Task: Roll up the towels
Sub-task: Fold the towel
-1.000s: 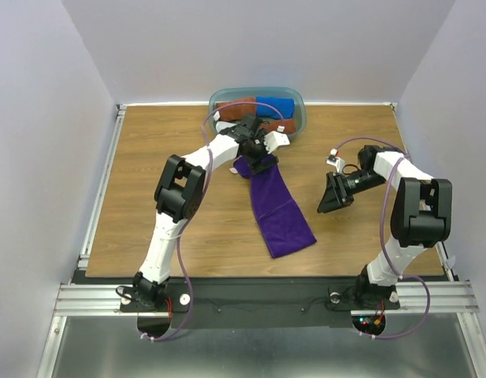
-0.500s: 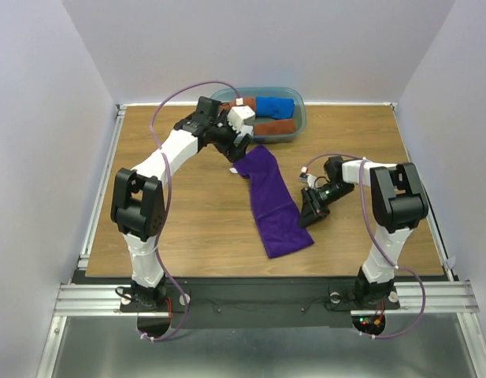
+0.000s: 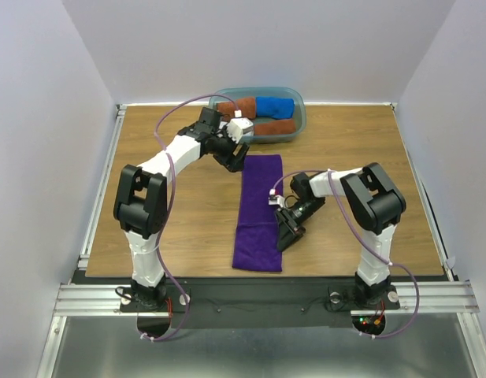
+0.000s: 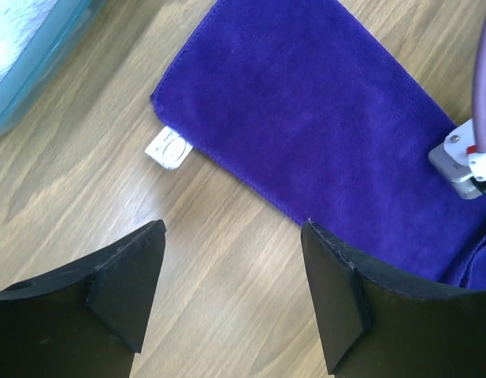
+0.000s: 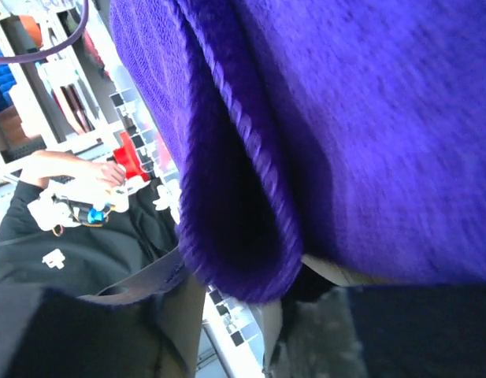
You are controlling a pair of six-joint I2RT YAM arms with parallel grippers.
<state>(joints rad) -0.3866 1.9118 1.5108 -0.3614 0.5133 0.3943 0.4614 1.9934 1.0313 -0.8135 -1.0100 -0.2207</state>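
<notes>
A deep purple towel (image 3: pixel 257 213) lies flat and straight on the wooden table, its long side running from far to near. Its white corner tag (image 4: pixel 168 148) sticks out at the far-left corner. My left gripper (image 3: pixel 235 157) hovers open just left of that corner, with bare wood between its fingers (image 4: pixel 233 230). My right gripper (image 3: pixel 283 235) sits at the towel's right edge, toward the near end. In the right wrist view a lifted fold of the purple towel (image 5: pixel 369 118) hangs between the jaws (image 5: pixel 254 295), which are opening.
A teal-grey tub (image 3: pixel 300 112) stands at the back of the table, just beyond the towel. It holds rolled rust-brown (image 3: pixel 233 107) and bright blue (image 3: pixel 274 105) towels. The tub's wall (image 4: pixel 34 59) is close to the left gripper.
The purple towel has swung from a diagonal to a straight lie and shifted left. My right gripper moved left onto its right edge and is opening. My left gripper released the far end and sits beside it.
</notes>
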